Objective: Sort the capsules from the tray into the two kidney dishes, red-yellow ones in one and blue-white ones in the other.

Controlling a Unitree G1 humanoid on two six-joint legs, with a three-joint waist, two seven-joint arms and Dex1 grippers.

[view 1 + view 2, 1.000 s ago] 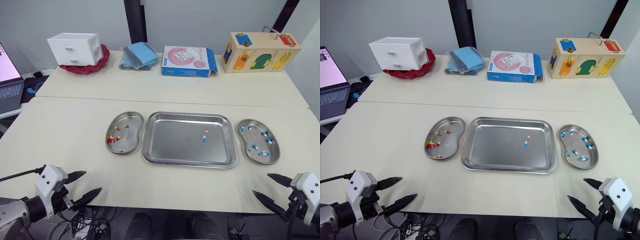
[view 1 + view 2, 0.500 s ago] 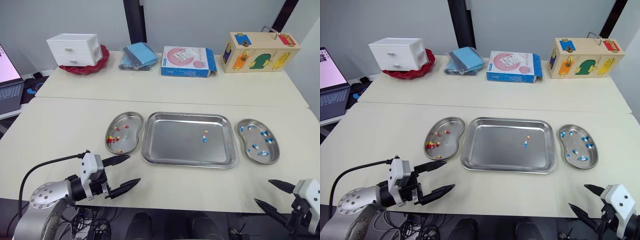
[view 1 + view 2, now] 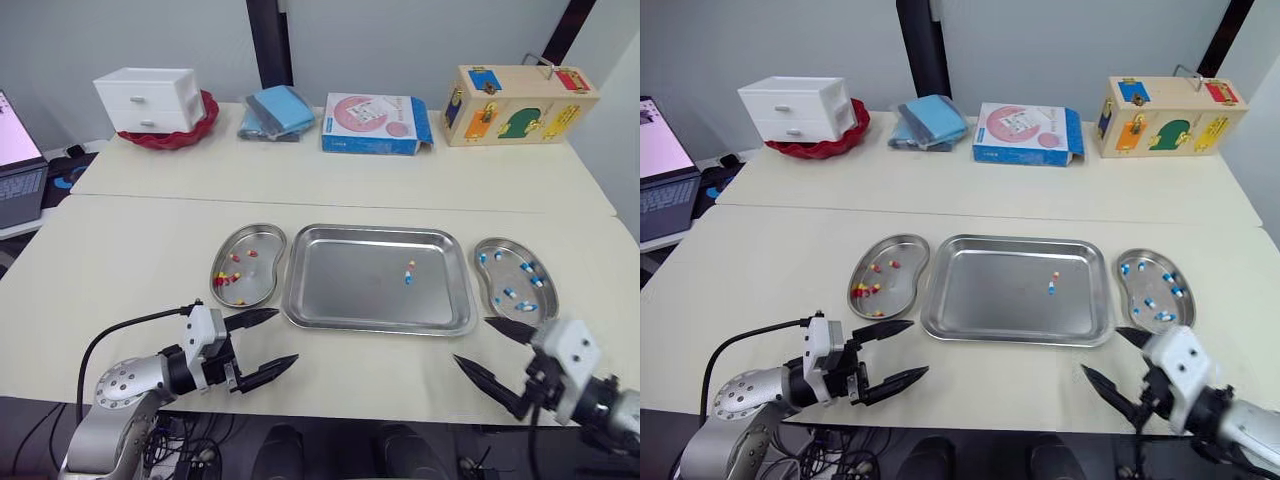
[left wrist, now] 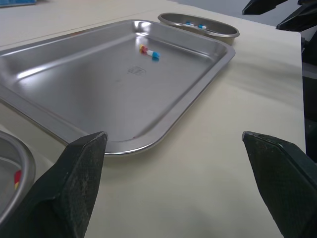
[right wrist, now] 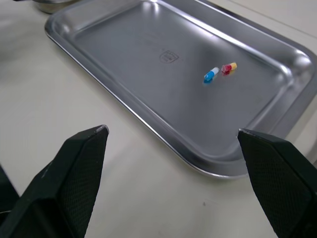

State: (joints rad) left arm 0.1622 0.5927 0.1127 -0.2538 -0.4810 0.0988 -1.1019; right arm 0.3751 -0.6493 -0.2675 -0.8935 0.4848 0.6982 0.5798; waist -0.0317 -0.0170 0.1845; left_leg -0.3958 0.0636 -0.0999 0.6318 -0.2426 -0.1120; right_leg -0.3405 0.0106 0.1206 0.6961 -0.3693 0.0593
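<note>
Left gripper (image 3: 287, 335) and right gripper (image 3: 471, 340): jaws wide, empty. Come straight down on the blue-white capsule (image 3: 408, 279); the red-yellow capsule (image 3: 411, 266) sits just beside it.

The tray (image 3: 378, 278) is being looked down on from high up, from its near side, by both head views. These two are being held side by side, so almost the same scene is being shown in each: the tray, the left dish (image 3: 248, 277), the right dish (image 3: 516, 282) and the table (image 3: 300, 170) beyond the tray. In the left wrist view the tray is being seen low and close from its near left corner, facing the right dish. In the right wrist view it is being seen close from above its near right corner, facing the left dish. The red-yellow capsule (image 5: 229, 67) and the blue-white capsule (image 5: 211, 75) in the tray are being shared by both wrist views.
</note>
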